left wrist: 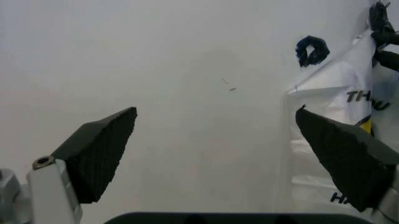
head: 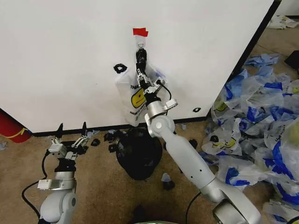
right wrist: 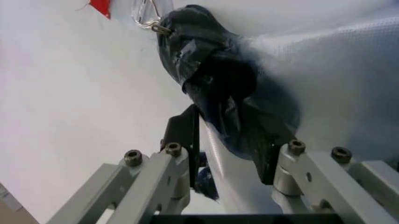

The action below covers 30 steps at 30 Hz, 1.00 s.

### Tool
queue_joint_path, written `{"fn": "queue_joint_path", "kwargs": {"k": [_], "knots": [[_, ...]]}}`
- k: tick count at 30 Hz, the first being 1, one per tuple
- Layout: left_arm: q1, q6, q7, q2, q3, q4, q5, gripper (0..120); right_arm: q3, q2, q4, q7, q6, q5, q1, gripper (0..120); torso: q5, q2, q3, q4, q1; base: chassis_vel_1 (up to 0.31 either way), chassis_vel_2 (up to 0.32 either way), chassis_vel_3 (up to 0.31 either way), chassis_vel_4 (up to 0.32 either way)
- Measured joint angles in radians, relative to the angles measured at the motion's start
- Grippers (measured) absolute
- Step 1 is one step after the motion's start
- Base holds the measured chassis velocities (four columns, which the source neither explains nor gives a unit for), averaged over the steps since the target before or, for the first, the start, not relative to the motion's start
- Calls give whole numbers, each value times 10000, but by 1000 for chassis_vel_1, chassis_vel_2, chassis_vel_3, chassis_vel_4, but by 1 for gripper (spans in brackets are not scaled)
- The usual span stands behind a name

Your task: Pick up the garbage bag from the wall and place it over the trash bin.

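The garbage bag [head: 133, 95], translucent white with a yellow smiley, hangs on the white wall [head: 60, 60] from a metal clip [right wrist: 146, 16] just under a piece of red tape [head: 140, 31]. My right gripper [head: 140, 59] reaches up to the bag's bunched dark blue handles [right wrist: 212, 70] and is closing on them just below the clip. The trash bin [head: 138, 156], small, round and black, stands on the carpet directly beneath the bag. My left gripper [head: 72, 127] hovers low at the left, open, facing bare wall, with the bag [left wrist: 337, 102] off to its side.
A big heap of similar white and blue bags [head: 252, 116] covers the floor on the right. A red rounded object [head: 11, 130] sits at the far left by the wall's base. Small black scraps [head: 107, 137] lie around the bin. A black mark [head: 120, 68] is on the wall.
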State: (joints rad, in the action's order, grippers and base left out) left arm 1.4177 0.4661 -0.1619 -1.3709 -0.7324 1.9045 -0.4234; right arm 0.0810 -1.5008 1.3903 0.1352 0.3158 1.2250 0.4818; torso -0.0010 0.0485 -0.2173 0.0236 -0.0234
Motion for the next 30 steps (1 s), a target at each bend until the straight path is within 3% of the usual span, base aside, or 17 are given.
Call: {"fn": "queue_joint_path", "kwargs": {"k": [11,16,30], "knots": [[1,23,0,9,-19,-33,45,100,-40,-29,-148,9,51,-45,-52,14,0,0,0,0,0,0,0,0,0],[2,44,0,-23,11,-63,80,100,-58,-32,-158,10,77,-93,-54,1,0,0,0,0,0,0,0,0,0],[-58,114,-2,13,41,-200,99,100,28,256,181,-142,133,-195,104,0,0,0,0,-1,0,0,0,0,0]]}}
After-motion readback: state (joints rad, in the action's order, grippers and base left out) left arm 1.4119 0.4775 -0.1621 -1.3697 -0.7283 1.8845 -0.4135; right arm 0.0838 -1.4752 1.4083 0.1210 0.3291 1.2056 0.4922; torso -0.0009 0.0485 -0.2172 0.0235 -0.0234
